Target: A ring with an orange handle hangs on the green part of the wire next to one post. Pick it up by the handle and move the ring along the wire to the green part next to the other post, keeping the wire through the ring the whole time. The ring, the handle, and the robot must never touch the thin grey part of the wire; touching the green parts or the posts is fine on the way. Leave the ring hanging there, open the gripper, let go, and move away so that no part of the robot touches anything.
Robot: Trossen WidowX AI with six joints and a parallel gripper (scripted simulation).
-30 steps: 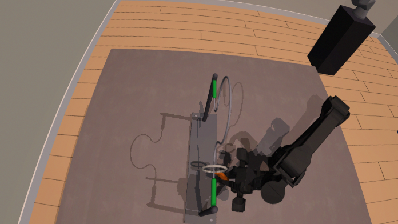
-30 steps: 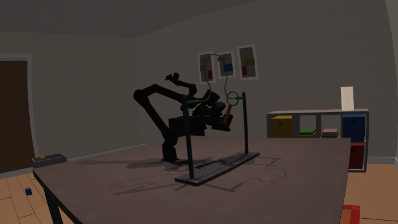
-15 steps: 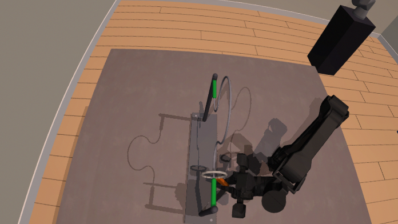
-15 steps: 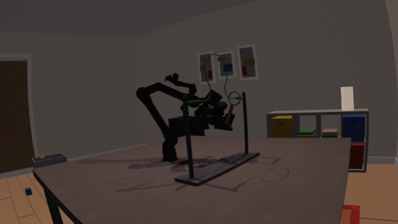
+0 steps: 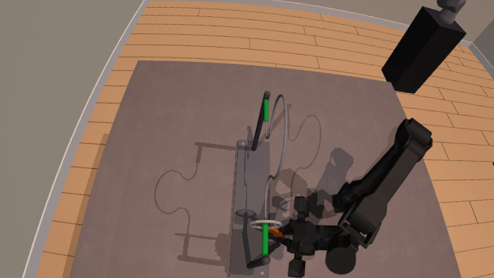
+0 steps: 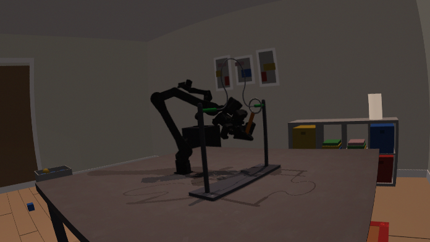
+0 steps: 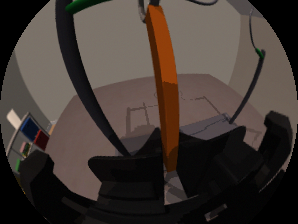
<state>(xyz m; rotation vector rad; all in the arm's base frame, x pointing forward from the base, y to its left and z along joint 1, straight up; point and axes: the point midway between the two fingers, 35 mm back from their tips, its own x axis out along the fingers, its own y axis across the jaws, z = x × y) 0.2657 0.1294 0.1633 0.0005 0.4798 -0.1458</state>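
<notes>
The ring (image 5: 253,223) (image 6: 255,99) encircles the wire at the inner end of the green part (image 5: 265,241) (image 6: 259,105) (image 7: 87,4) beside the near post (image 5: 256,264) (image 6: 265,139) (image 7: 80,85) of the top view. Its orange handle (image 5: 276,232) (image 6: 251,121) (image 7: 167,75) slants down from it. My gripper (image 5: 284,237) (image 6: 249,133) (image 7: 160,130) is shut on the handle's lower end. The grey wire (image 5: 286,142) (image 6: 230,58) rises in a loop toward the other green part (image 5: 266,110) (image 6: 210,110) (image 7: 259,53). Whether the ring touches the wire cannot be told.
The other post (image 5: 259,124) (image 6: 204,151) (image 7: 247,95) stands at the far end of the grey base (image 5: 257,177) (image 6: 235,182) (image 7: 210,127). The near post stands close beside my gripper. The arm reaches in from the right in the top view.
</notes>
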